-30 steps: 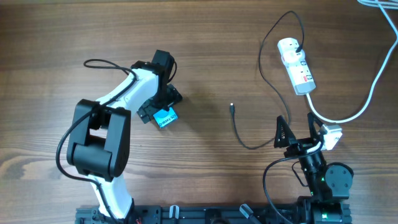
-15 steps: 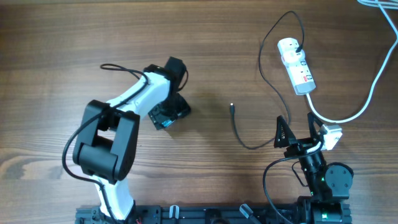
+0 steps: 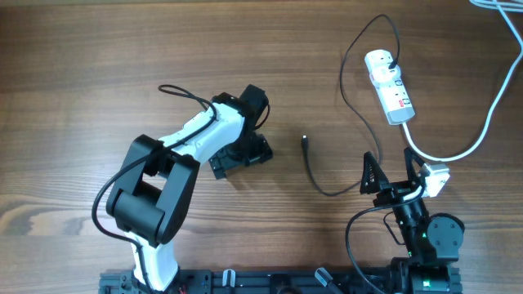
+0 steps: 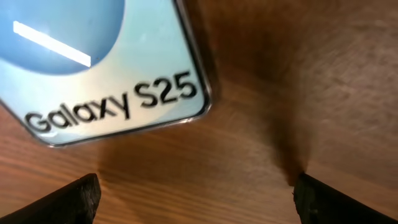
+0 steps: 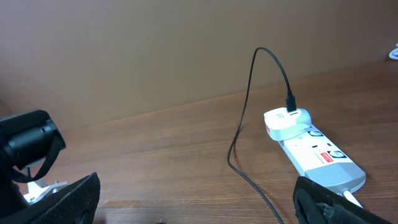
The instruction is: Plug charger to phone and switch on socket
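The phone (image 4: 106,68) fills the upper left of the left wrist view, lying flat on the wood with "Galaxy S25" on its screen. My left gripper (image 4: 196,186) is open just short of the phone's near edge, with bare wood between its fingers. In the overhead view the left gripper (image 3: 243,152) covers the phone. The charger's plug tip (image 3: 304,140) lies on the table to its right. The black cable (image 5: 245,124) runs up to a white adapter in the socket (image 3: 390,86), also seen in the right wrist view (image 5: 320,155). My right gripper (image 5: 196,193) is open and empty, raised above the table at the front right (image 3: 392,178).
A thick white cord (image 3: 482,122) runs from the socket off the right edge. The charger cable (image 3: 327,190) loops between plug tip and right arm. The table is wooden (image 3: 98,65).
My left arm has moved a little to the right. The phone, visible beside the gripper a second ago, is now covered by it in the overhead view. The right arm has not moved.
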You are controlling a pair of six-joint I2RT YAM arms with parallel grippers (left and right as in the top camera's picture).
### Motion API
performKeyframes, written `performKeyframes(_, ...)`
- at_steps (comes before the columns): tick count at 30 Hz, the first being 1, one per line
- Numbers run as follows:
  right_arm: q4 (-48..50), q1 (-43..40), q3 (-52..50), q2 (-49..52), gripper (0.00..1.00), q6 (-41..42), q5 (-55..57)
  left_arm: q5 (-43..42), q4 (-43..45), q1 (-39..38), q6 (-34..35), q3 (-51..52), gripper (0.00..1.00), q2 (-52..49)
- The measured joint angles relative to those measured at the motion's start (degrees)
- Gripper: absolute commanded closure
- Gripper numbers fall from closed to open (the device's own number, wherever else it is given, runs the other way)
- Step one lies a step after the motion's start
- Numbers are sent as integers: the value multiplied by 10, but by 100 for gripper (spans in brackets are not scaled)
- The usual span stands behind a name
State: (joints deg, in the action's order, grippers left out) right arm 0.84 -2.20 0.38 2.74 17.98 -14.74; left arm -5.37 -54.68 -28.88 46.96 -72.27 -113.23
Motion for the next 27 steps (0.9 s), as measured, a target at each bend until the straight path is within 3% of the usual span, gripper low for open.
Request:
performKeyframes(20,0,0,0,0,0,0,0,21,33,111,0,1,0,1)
performKeyframes(27,0,0,0,0,0,0,0,35,-26,104,-11,0,0,3)
